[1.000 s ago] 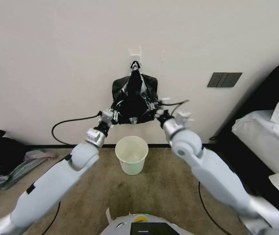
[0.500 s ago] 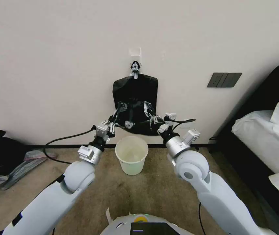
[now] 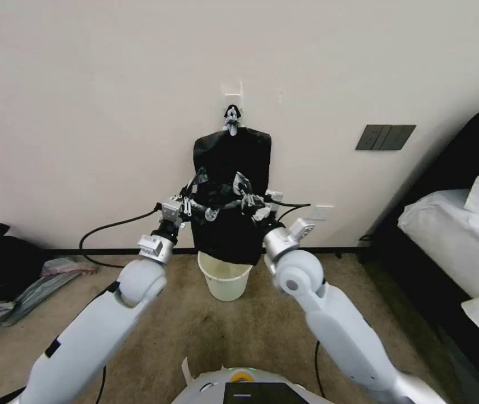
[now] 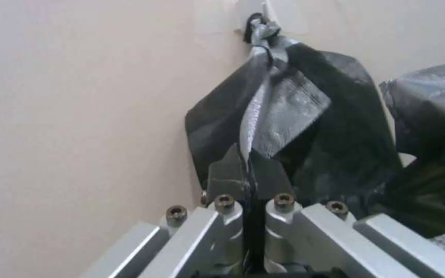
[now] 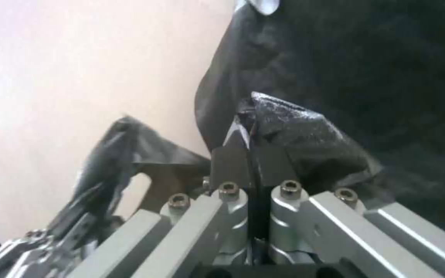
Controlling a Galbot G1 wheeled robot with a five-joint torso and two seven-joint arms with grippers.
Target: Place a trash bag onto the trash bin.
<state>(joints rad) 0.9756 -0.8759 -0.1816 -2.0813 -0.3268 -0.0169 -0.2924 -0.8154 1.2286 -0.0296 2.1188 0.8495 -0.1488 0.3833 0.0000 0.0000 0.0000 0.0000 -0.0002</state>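
Note:
The trash bag (image 3: pixel 222 238) is a wrinkly black film hanging as a sheet between my two grippers, in front of the wall. Its lower edge covers the far rim of the trash bin (image 3: pixel 225 283), a white bucket on the carpet below. My left gripper (image 3: pixel 197 203) is shut on the bag's left top corner, and my right gripper (image 3: pixel 246 201) is shut on the right one. The left wrist view has the left gripper (image 4: pixel 247 162) pinching black film. In the right wrist view the right gripper (image 5: pixel 250 143) pinches a fold of the bag (image 5: pixel 305 139).
A flat black bundle (image 3: pixel 234 154) hangs from a wall hook (image 3: pixel 232 92) just behind the bag. A black backpack and grey bags (image 3: pixel 4 280) lie on the floor at left. A bed with white bedding (image 3: pixel 464 235) stands at right. Open carpet surrounds the bin.
The bag came off the hanging bundle and was carried down. Both grippers have since moved closer together and a little down, so the bag now hangs lower, over the bin's rim.

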